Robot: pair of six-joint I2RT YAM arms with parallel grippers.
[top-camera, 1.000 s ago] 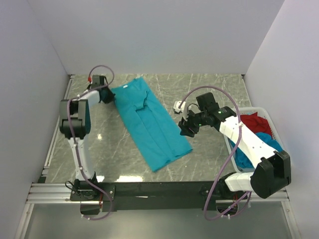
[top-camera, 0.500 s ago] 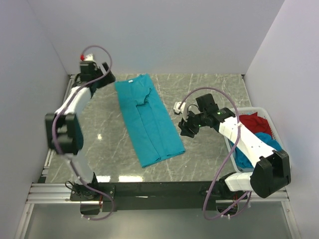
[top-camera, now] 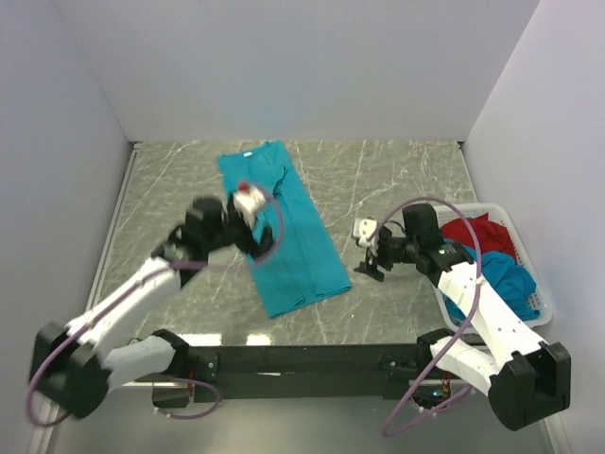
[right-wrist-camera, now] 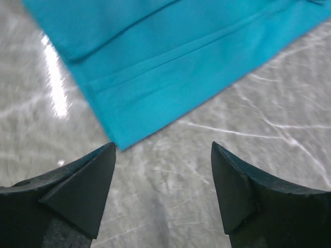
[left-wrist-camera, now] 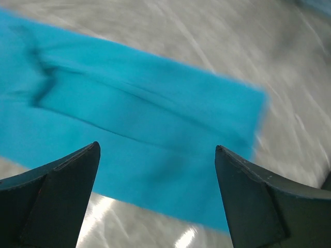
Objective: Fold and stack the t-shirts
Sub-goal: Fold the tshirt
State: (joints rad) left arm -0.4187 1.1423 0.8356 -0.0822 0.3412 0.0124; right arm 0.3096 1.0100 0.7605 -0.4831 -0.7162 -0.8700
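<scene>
A teal t-shirt [top-camera: 284, 232], folded into a long strip, lies flat on the marble table, collar at the far end. My left gripper [top-camera: 257, 244] hovers open over the strip's left edge near its middle. In the left wrist view the teal t-shirt [left-wrist-camera: 155, 119] fills the space under the left gripper [left-wrist-camera: 156, 147], with nothing between the fingers. My right gripper [top-camera: 371, 268] stands open over bare table just right of the shirt's near right corner [right-wrist-camera: 121, 144]. Nothing lies in the right gripper [right-wrist-camera: 163, 145]. A red t-shirt [top-camera: 477, 235] and a blue t-shirt [top-camera: 501, 284] lie bunched in the basket.
A white slatted basket [top-camera: 542, 303] stands at the table's right edge, beside the right arm. Pale walls close the table on the left, far and right sides. A black rail carrying the arm bases runs along the near edge.
My left gripper let go of the shirt's collar, opened, and swung from the far left corner to above the shirt's middle. The shirt now lies straighter. My right gripper opened wider but barely moved.
</scene>
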